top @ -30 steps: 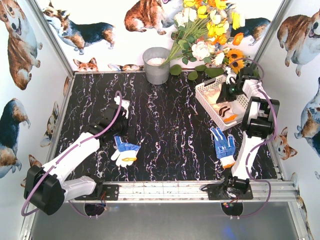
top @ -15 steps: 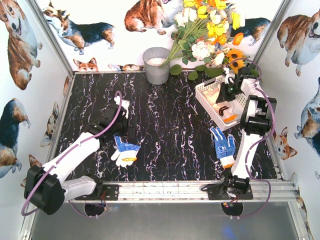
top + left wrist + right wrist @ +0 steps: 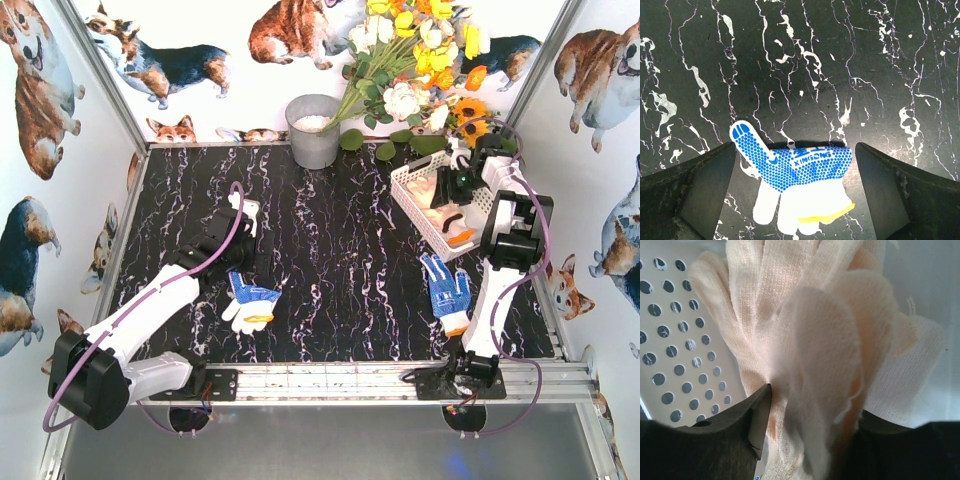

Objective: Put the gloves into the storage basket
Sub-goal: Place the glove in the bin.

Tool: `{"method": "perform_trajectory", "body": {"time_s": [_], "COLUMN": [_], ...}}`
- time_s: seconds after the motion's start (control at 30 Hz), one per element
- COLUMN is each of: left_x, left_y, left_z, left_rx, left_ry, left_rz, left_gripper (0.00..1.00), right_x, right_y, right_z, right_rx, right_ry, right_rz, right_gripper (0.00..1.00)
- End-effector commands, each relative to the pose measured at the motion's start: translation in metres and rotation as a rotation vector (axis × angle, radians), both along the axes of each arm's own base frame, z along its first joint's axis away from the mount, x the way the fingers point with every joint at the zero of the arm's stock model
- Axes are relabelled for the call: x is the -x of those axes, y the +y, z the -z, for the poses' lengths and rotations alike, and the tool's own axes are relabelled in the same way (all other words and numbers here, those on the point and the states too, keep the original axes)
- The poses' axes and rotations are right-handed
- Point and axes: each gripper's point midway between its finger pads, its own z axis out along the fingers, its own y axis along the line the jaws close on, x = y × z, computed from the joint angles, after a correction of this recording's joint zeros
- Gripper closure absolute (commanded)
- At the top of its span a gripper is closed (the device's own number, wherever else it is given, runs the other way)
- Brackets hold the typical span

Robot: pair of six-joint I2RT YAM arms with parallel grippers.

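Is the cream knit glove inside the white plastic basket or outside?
Inside. The cream knit glove, let go between the right gripper's opening fingers, lies beside the perforated wall of the white plastic basket; from above, the gripper sits inside it.

Bright, even light throughout; the right wrist's close view is blurred.

Black, white-veined marble-look bench [image 3: 340,250]. Grey metal bucket [image 3: 313,130] stands upright at the far edge, something white inside. Bouquet of yellow, white and orange flowers [image 3: 415,55] up and right of it, stems running down to the bucket rim. Corgi-print wall panels [image 3: 40,90] on three sides. Aluminium rail [image 3: 340,381] along the near edge.
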Motion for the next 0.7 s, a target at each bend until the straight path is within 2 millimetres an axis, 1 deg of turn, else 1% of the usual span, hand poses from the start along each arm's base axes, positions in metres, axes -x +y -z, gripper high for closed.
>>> {"method": "perform_trajectory", "body": {"time_s": [0.0, 0.07, 0.13, 0.27, 0.37, 0.47, 0.53, 0.67], "left_x": [-0.004, -0.004, -0.004, -0.004, -0.004, -0.004, -0.004, -0.004], "left_y": [0.003, 0.002, 0.002, 0.002, 0.002, 0.002, 0.002, 0.001], "left_z": [-0.004, -0.005, -0.005, -0.005, -0.007, -0.006, -0.006, -0.007], "left_rx": [0.008, 0.009, 0.009, 0.01, 0.013, 0.014, 0.016, 0.021], "left_ry": [-0.022, -0.023, -0.023, -0.025, -0.03, -0.029, -0.028, -0.03], "left_rz": [-0.008, -0.007, -0.007, -0.007, -0.007, -0.008, -0.006, -0.003], "left_gripper": [0.0, 0.0, 0.0, 0.0, 0.0, 0.0, 0.0, 0.0], "right_x": [-0.008, -0.008, -0.008, -0.004, 0.003, 0.01, 0.017, 0.026], "right_y": [-0.008, -0.012, -0.015, -0.024, -0.031, -0.03, -0.029, -0.034], "right_z": [-0.033, -0.038, -0.042, -0.047, -0.045, -0.041, -0.037, -0.033], "right_rx": [0.053, 0.074, 0.096, 0.148, 0.166, 0.15, 0.15, 0.176], "right_ry": [-0.074, -0.087, -0.094, -0.09, -0.06, -0.027, -0.004, 0.019], "right_rz": [0.023, 0.036, 0.048, 0.086, 0.114, 0.126, 0.136, 0.176], "right_gripper": [0.51, 0.5, 0.47, 0.46, 0.48, 0.51, 0.52, 0.51]}}
